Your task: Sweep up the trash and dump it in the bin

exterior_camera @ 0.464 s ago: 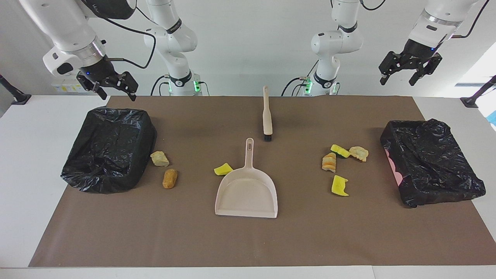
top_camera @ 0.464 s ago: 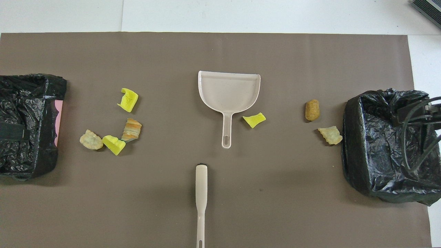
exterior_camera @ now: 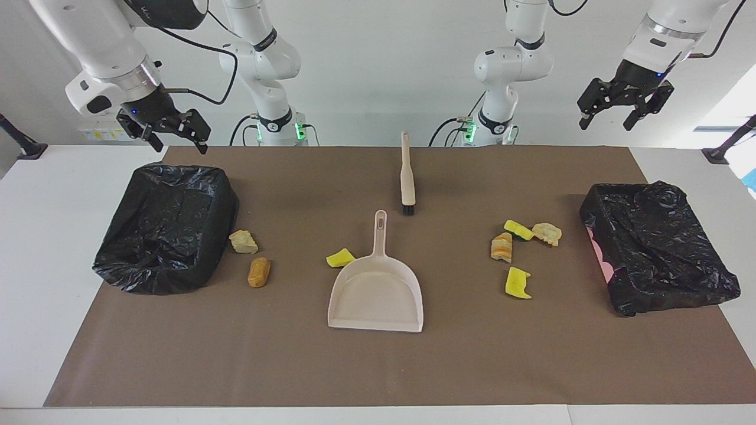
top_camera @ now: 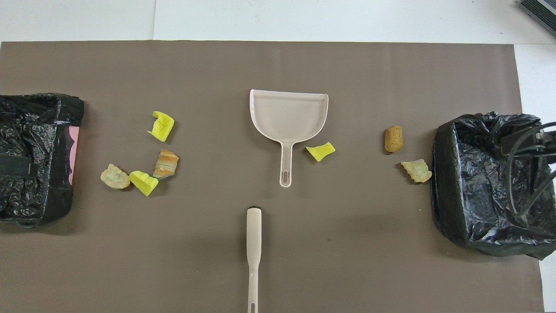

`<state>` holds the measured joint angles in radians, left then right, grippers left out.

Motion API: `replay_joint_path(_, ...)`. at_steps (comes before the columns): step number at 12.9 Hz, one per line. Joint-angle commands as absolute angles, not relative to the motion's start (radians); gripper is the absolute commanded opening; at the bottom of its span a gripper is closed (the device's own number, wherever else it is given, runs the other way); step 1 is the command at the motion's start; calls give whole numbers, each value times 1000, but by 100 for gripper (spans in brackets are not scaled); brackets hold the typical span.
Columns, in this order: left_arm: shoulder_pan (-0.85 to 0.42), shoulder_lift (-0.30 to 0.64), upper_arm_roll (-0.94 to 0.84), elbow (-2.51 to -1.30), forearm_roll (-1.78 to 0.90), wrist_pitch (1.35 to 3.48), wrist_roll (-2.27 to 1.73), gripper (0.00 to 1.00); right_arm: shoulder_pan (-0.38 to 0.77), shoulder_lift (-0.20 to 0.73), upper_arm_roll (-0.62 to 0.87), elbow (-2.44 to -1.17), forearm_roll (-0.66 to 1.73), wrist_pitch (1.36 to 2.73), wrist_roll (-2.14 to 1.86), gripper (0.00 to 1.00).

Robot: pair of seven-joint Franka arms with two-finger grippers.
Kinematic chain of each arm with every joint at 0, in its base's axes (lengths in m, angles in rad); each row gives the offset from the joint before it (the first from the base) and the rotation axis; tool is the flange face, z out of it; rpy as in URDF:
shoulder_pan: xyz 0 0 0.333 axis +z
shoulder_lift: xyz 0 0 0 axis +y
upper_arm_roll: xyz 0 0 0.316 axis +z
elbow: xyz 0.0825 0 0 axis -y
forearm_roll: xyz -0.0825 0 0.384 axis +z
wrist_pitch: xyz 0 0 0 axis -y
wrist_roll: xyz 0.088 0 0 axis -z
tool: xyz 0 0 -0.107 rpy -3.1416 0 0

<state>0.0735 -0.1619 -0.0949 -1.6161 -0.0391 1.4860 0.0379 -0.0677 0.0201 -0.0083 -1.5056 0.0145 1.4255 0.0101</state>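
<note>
Two arms hang in the air over your bench point(exterior_camera: 35, 248), each waiting at its own end. Across the bench lies a brown mat point(exterior_camera: 378, 366). On it you have two bins lined with black bags: one bin point(exterior_camera: 168, 227) at the right arm's end, the other bin point(exterior_camera: 658, 248) at the left arm's end. The right claw point(exterior_camera: 175, 134) hovers above the first bin's nearer edge with its jaws spread and nothing between them. The left claw point(exterior_camera: 611, 113) hangs high over the second bin's end of the bench, jaws likewise apart and empty.

Midway between the bins you see the beige dustpan point(exterior_camera: 377, 292) lying flat, its handle pointing toward the robots. Nearer to the robots than the pan lies the brush point(exterior_camera: 407, 177), in line with that handle, bristles toward the pan, not touching it.

Seven scraps make up the trash, all on the mat. A yellow wedge point(exterior_camera: 340, 258) lies near the pan beside its handle. A tan lump point(exterior_camera: 243, 241) and a brown lump point(exterior_camera: 258, 272) sit just beside the right arm's bin. Toward the left arm's bin you find four more: an orange-striped bread piece point(exterior_camera: 502, 247), a yellow wedge with a dark edge point(exterior_camera: 518, 229) touching a pale lump point(exterior_camera: 547, 234), and a lone yellow wedge point(exterior_camera: 518, 283) farther from the robots.
</note>
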Motion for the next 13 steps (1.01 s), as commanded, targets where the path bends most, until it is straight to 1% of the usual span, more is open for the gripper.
replay_joint_path(1,84,-172,-100,-1620,-32,1485,35,100,-72,9,-5,-1514,34,1425,25,100)
replay_joint_path(7,84,-178,-98,-1637,-38,1505,40,100,-72,9,-5,-1514,35,1427,8,100)
replay_joint_path(10,63,-207,-104,-1704,-43,1520,35,100,-69,6,9,-1522,38,1424,8,100)
replay_joint_path(13,25,-228,-124,-1735,-67,1525,-12,100,-42,5,18,-1525,35,1428,17,100)
